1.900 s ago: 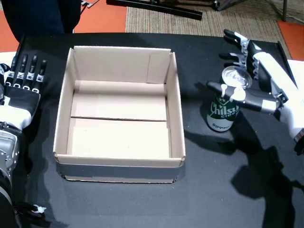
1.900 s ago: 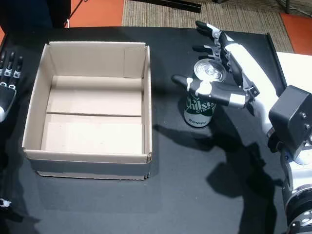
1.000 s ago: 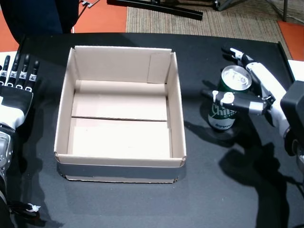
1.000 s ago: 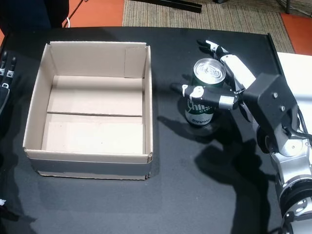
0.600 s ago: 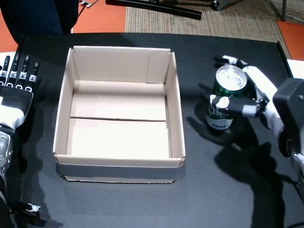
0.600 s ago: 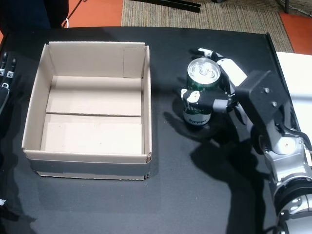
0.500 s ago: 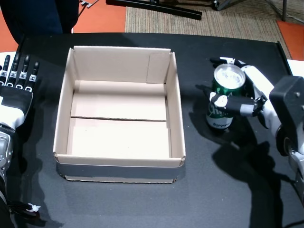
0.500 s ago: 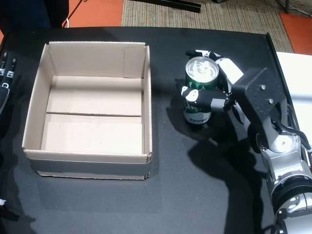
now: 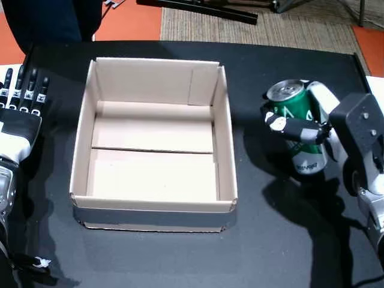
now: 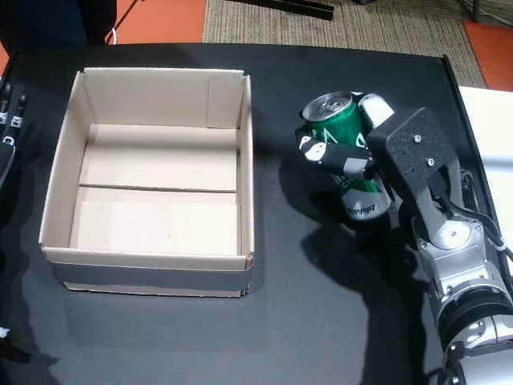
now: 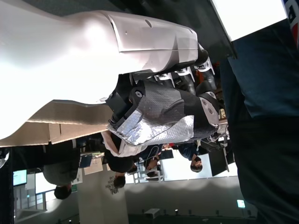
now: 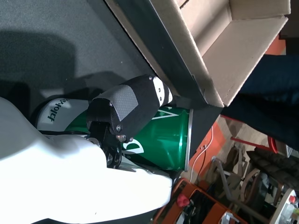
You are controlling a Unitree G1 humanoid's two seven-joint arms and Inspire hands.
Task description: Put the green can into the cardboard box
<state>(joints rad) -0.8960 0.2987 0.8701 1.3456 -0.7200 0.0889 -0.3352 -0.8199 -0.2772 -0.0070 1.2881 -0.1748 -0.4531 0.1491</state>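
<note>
The green can (image 9: 298, 115) (image 10: 345, 143) is right of the box in both head views, tilted with its silver top leaning toward the box. My right hand (image 9: 307, 128) (image 10: 358, 163) is shut on it, thumb across the front, fingers behind. In the right wrist view the thumb (image 12: 127, 111) presses on the can (image 12: 156, 140), with the box (image 12: 219, 56) beyond. The cardboard box (image 9: 150, 78) (image 10: 160, 92) stands open-topped with nothing inside. My left hand (image 9: 21, 114) (image 10: 8, 120) (image 11: 159, 107) rests flat at the table's left edge, fingers straight and apart, holding nothing.
The black table (image 9: 180, 258) carries the box and the can's shadow. A white surface (image 10: 489, 112) borders its right side. Rug and orange floor (image 9: 126, 21) lie beyond the far edge, and a person in dark clothes (image 9: 48, 21) stands at the far left corner.
My right hand has gone from open around the can to shut on it. The can, upright before, is now tilted with its base swung toward me and to the right. The left hand barely moved.
</note>
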